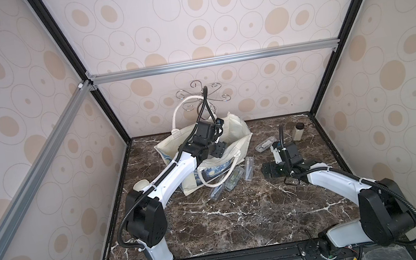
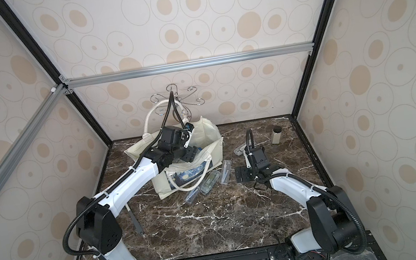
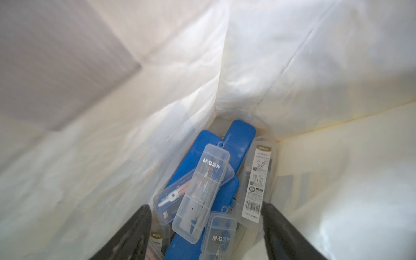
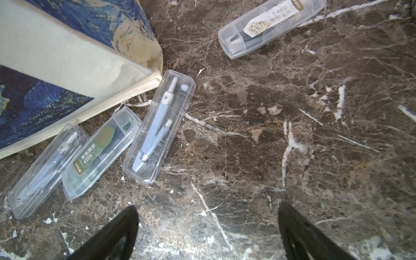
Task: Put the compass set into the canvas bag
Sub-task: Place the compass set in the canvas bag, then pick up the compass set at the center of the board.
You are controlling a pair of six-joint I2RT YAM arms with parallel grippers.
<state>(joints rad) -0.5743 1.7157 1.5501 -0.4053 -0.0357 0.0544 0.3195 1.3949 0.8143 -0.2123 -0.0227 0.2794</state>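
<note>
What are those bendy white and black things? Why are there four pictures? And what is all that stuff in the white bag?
Those are two robot arms, and each ends in a two-fingered gripper. Two pictures look down from above on the whole table. The other two come from small cameras on the arms' wrists. The left gripper reaches into the canvas bag. It is open and holds nothing. Below it, clear cases and blue cases lie piled in the bag. The right gripper hovers over the table, open and empty. Four more clear cases lie on the table, three of them close to the bag. One see-through case shows a blue compass inside.
</note>
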